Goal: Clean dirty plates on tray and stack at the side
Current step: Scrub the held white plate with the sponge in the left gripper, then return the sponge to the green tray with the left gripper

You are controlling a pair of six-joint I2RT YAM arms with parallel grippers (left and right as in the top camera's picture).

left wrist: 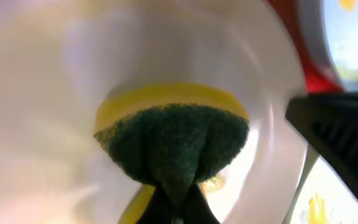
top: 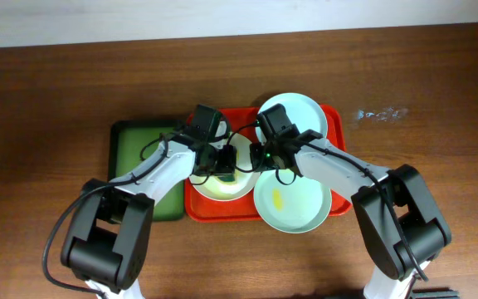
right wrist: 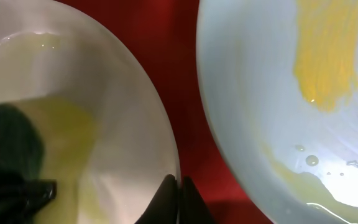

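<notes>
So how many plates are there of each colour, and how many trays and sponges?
white round plate: 1
pale mint-blue round plates: 2
red plastic tray: 1
dark green tray: 1
yellow-and-green sponge: 1
Total: 6

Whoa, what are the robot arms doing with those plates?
They are washing up. The left gripper pinches a yellow and green sponge and presses it onto the white plate on the red tray. The right gripper is shut on that plate's rim, steadying it. Two more plates wait on the tray: the near blue plate has a yellow smear, the far blue plate looks clean. Nothing is stacked at the side yet.
</notes>
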